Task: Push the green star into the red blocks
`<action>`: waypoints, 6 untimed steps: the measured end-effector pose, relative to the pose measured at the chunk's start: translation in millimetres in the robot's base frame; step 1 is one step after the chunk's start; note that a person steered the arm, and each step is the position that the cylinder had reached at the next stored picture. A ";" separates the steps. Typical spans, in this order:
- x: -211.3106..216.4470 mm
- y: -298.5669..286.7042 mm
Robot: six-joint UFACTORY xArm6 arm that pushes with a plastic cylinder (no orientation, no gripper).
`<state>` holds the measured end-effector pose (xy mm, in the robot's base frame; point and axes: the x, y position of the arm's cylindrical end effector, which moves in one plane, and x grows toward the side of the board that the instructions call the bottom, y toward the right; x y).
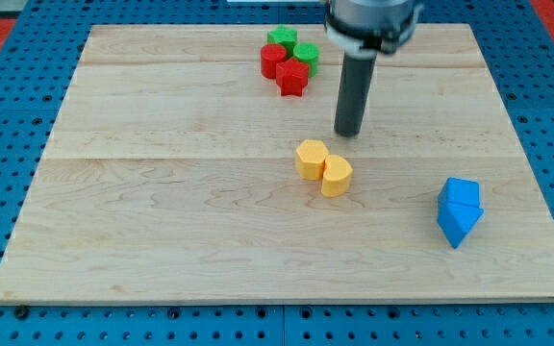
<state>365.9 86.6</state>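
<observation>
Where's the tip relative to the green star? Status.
My tip sits at the view's right of and below the cluster. Green star already touching red blocks, green cylinder alongside. Nothing between.

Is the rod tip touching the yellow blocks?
No, my tip stands apart from the yellow blocks, toward the view's top right.

Your rod [355, 91] is hanging upright from the view's top, my tip [348, 133] resting low, nothing touching it.

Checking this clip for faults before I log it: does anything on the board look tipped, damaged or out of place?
One blue block at the view's right looks tipped. The green star, green cylinder and two red blocks sit clustered at the view's top; my tip rests apart, to their lower right.
</observation>
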 end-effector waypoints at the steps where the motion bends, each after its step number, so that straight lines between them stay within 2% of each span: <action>1: -44.8 -2.7; 2: -102.0 5.8; 3: -150.5 -39.3; 4: -172.7 -103.1; 5: -168.3 -136.5; 6: -151.5 -117.1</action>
